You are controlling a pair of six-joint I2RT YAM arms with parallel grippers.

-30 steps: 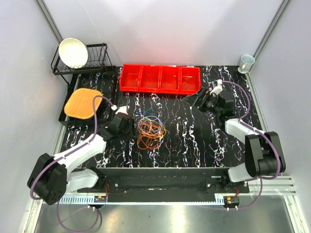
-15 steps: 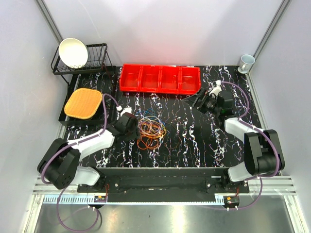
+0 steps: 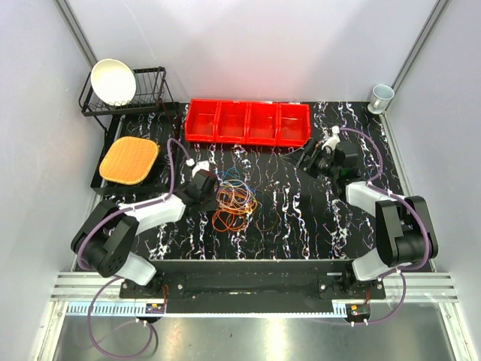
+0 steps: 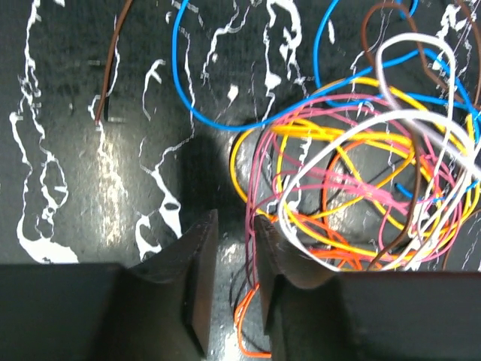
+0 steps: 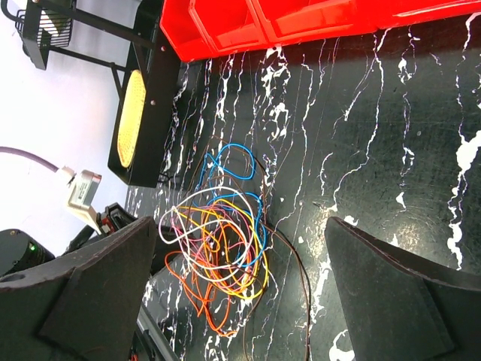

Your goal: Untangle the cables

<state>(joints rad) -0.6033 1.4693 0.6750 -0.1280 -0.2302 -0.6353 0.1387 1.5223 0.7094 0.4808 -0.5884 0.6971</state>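
As viewed from the top camera, items are catalogued by clock position on the table [image 3: 301, 218].

Item 1, cables [image 3: 234, 200]. One tangled heap of thin loops in orange, yellow, blue, white and pink is laid flat on the black marbled table. It is placed slightly toward 9 o'clock from the centre, at 6 o'clock from the left half of the red bin [image 3: 248, 140]. The long axis is set roughly from 12 to 6 o'clock. Blue loops are found at the 12 o'clock end and orange loops at the 6 o'clock end. A single brown strand is trailed off toward 4 o'clock.

Item 2, left gripper [image 3: 213, 193]. It is set at the 9 o'clock edge of the cables and pointed toward 3 o'clock. In the left wrist view its fingers [image 4: 199, 259] are held a narrow gap apart. Pink and orange strands are passed through that gap, and none is seen pinched. The bulk of the cables [image 4: 361, 188] is spread at 2 o'clock from the fingertips there.

Item 3, right gripper [image 3: 304, 158]. It is placed at 2 o'clock from the cables, well apart from them, near the right end of the red bin. Its fingers [image 5: 98, 293] are spread wide and closed on nothing. In the right wrist view the cables [image 5: 218, 248] are framed between them.
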